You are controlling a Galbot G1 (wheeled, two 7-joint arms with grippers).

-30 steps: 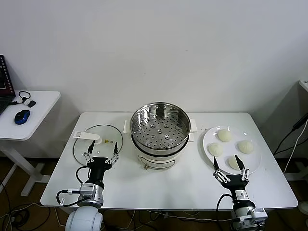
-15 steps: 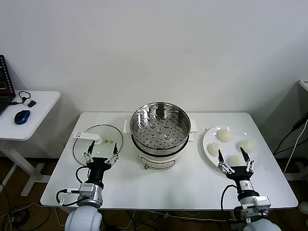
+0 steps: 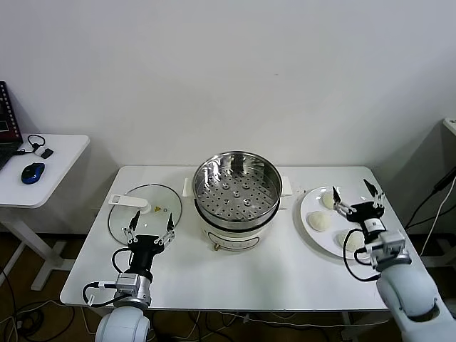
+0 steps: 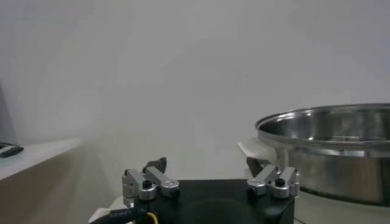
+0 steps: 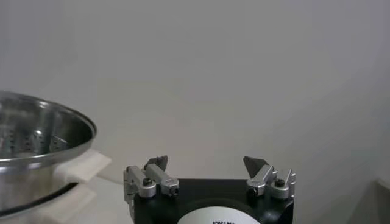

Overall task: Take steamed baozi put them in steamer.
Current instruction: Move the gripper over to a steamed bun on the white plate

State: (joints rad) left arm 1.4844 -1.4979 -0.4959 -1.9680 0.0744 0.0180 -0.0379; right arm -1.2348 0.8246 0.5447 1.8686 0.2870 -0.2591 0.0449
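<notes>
Stainless steel gleams at the middle of the white table (image 3: pixel 249 274): the steamer (image 3: pixel 237 187) stands there on its white base, lidless, its perforated tray bare. To its right lies a round white plate (image 3: pixel 311 229) carrying the steamed baozi. One bun (image 3: pixel 318 221) sits at the plate's left, another (image 3: pixel 328 201) at its far side, and a third (image 3: pixel 352 241) at the near side, partly behind the arm. A fourth cannot be made out from the head view; the gripper body covers that part of the plate.

Above the plate hangs the right gripper (image 3: pixel 354 194), raised off the table, with its forearm climbing from the table's front right corner and angling up toward the back. Its fingers (image 3: pixel 335 192) are spread as wide as they go and point up and away from the robot; nothing lies between them. Its own wrist camera looks level over the fingertips at the bare wall, with the steamer's rim (image 5: pixel 42 131) off to one side.

On the left, the left gripper (image 3: pixel 150 223) is held level, well above the front of the table, just in front of a flat glass lid (image 3: pixel 144 210) with a white handle. Its fingers are parted too and grasp nothing.
</notes>
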